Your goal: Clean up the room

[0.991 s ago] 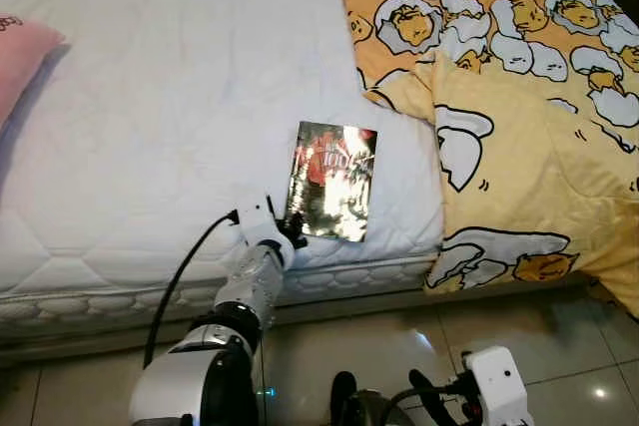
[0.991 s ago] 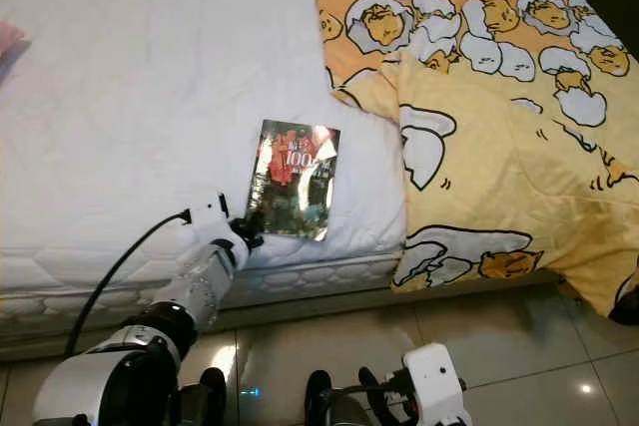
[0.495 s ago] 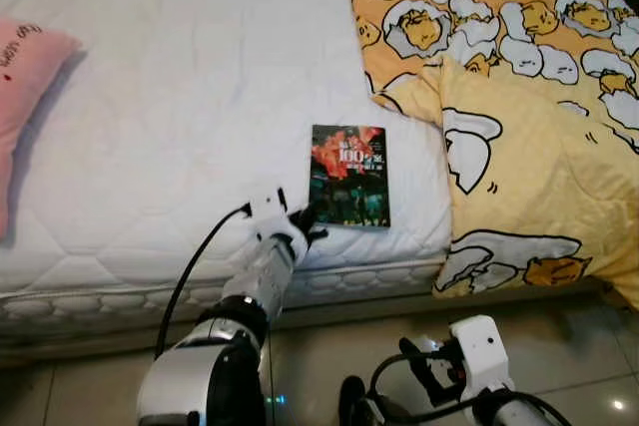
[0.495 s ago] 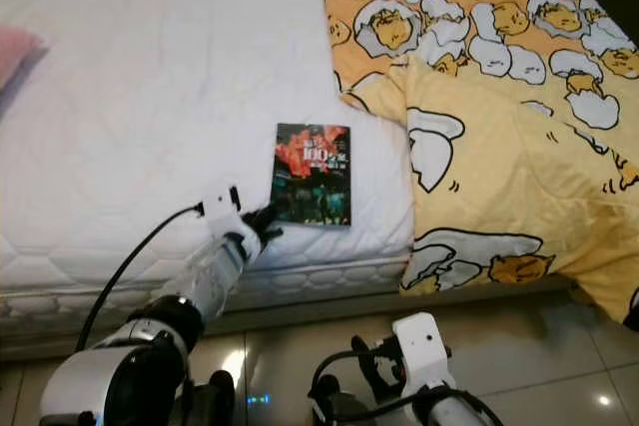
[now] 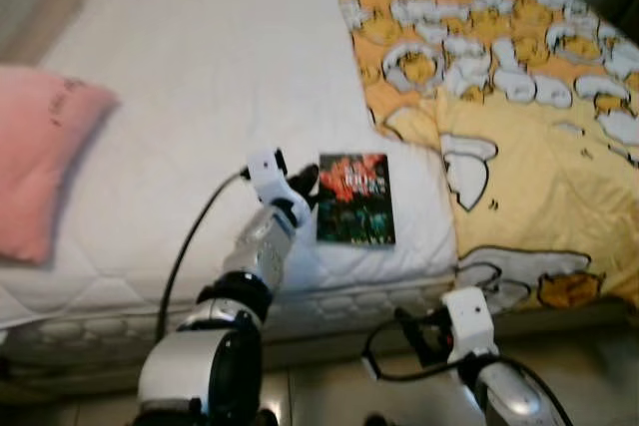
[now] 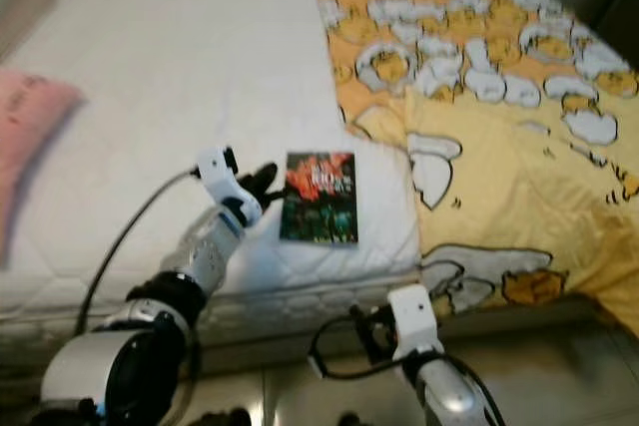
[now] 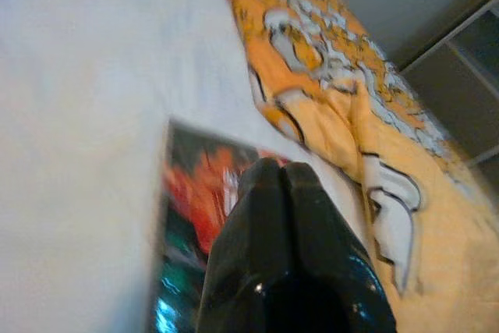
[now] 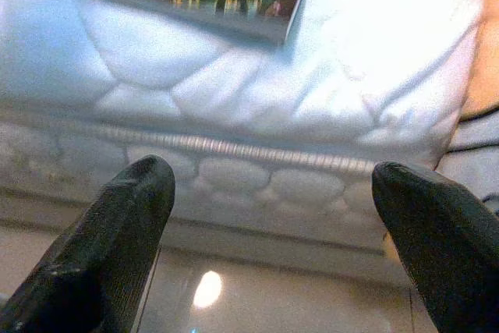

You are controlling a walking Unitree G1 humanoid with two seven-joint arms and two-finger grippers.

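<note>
One book [image 5: 355, 199] lies flat on the white mattress [image 5: 190, 107], close to its 6 o'clock edge, just beside the yellow patterned quilt [image 5: 519, 117] at its 3 o'clock. Left end effector [image 5: 303, 183] hovers by the book's 9 o'clock edge, fingers pressed together, tips clear of the cover. Right end effector [image 8: 273, 216] hangs low in front of the mattress side, fingers spread wide, holding nothing. Pink pillow [image 5: 40, 167] at far 9 o'clock.

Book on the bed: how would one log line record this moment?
left gripper: shut, hovering by book edge | right gripper: open, low before mattress | book: flat on mattress
</note>
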